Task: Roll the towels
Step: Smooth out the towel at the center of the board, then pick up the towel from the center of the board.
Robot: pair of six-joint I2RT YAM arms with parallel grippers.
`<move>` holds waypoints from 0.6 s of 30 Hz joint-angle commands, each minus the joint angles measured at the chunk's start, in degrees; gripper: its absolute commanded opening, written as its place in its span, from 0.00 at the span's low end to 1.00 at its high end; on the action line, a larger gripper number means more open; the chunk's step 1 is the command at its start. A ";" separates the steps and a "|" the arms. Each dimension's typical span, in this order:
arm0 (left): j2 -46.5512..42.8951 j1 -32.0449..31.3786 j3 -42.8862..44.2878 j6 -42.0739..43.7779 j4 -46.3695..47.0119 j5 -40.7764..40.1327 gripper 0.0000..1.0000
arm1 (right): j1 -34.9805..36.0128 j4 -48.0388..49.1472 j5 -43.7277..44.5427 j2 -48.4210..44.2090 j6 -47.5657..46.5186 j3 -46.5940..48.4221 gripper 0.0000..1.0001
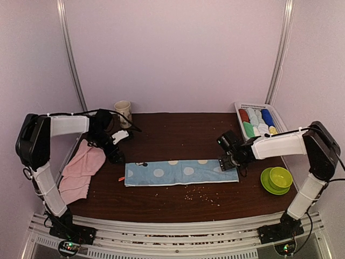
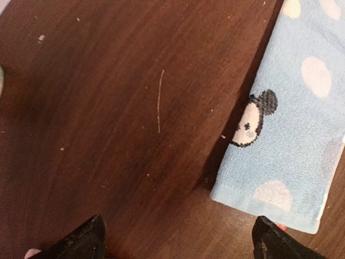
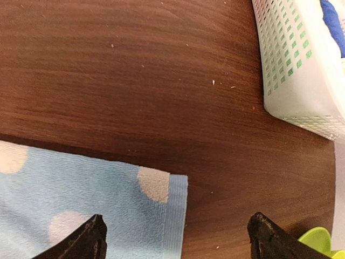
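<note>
A light blue towel with white dots lies flat as a long folded strip across the middle of the table. My left gripper hovers just off its left end, open. In the left wrist view its gripper has only bare wood between the fingers, and the towel's corner with a small mouse figure lies to the right. My right gripper stands open over the towel's right end. In the right wrist view that gripper straddles the towel's edge without holding it. Pale pink towels lie heaped at the left edge.
A white slatted basket with rolled cloths stands at the back right. A green bowl on a plate sits front right, and a paper cup at the back left. Crumbs dot the wood before the towel.
</note>
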 commanded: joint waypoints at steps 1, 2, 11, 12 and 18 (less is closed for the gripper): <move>-8.34 0.37 -4.99 -0.60 5.48 -0.29 0.98 | -2.47 0.77 -10.46 -7.08 3.45 -2.96 0.90; -9.82 0.28 -6.97 -0.46 6.92 -0.49 0.98 | -3.07 1.48 -13.15 -8.34 4.35 -4.24 0.90; -18.54 -3.14 -19.48 0.79 17.65 -2.89 0.98 | -13.59 12.10 -31.72 -15.64 11.74 -14.83 0.81; -19.09 -3.70 -20.00 1.14 17.98 -3.30 0.98 | -14.32 12.79 -33.08 -15.16 12.14 -15.32 0.80; -22.35 -4.09 -21.21 3.14 16.79 -3.02 0.98 | -15.83 15.63 -37.91 -8.53 13.88 -15.40 0.72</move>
